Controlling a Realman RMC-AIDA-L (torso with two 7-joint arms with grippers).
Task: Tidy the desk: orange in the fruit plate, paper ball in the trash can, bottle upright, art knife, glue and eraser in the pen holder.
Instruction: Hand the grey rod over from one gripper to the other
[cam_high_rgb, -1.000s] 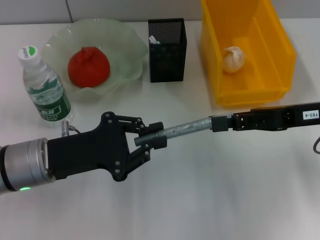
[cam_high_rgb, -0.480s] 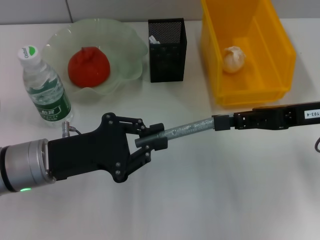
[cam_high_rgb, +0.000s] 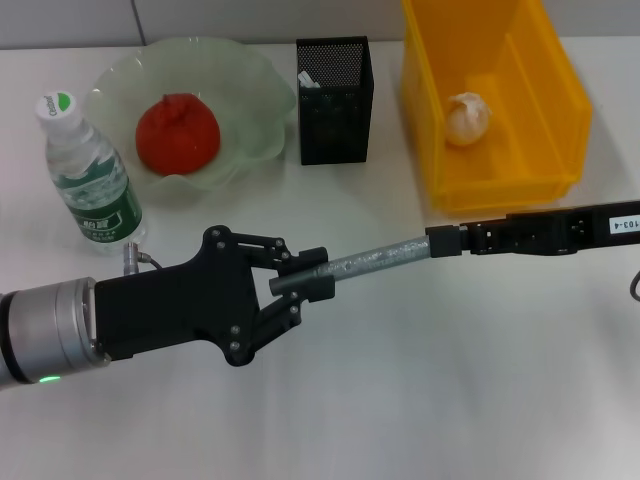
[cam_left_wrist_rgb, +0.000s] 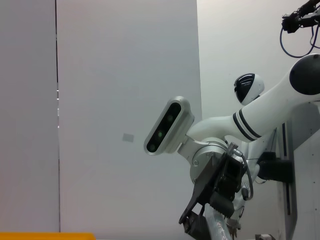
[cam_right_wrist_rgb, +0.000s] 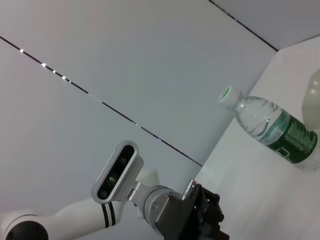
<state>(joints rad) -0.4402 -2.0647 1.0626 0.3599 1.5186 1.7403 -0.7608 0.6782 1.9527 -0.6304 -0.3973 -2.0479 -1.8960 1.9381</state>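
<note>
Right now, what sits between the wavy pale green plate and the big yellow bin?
In the head view, the black mesh pen holder stands between the fruit plate and the trash can.

The trash can (cam_high_rgb: 560, 120) runs past the head view's top edge, so its far wall cannot be seen, and the right claw (cam_high_rgb: 440, 245) shows only as a black bar reaching in from the right edge, its fingers too hard to make out where they meet the grey rod (cam_high_rgb: 375, 259). A small metal piece (cam_high_rgb: 133, 256) near the bottle is a cable connector on the left arm's wrist. The white item inside the pen holder (cam_high_rgb: 335, 100) is mostly hidden by the mesh.
</note>
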